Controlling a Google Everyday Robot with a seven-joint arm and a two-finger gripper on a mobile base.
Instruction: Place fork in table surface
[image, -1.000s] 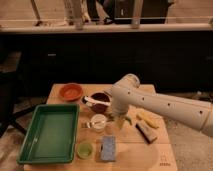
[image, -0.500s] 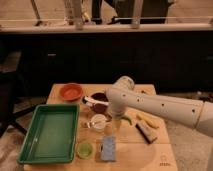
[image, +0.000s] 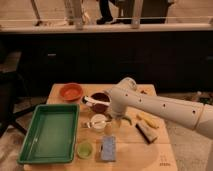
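One fork (image: 91, 124) lies at one white cup (image: 99, 120), beside one tool (image: 120, 120) whose grip I cannot tell.

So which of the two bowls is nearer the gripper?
The dark red bowl, with the white-handled utensil, close to the gripper; the orange bowl sits farther away.

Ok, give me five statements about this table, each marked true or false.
The green tray sits on the left of the table surface. True.
The orange bowl sits inside the tray. False: it stands on the table behind the tray.
The jaws of the gripper hang just right of the white cup. True.
The blue sponge lies in the dark bowl. False: it lies beside the small green cup.
A white-handled utensil rests in the dark bowl. True.
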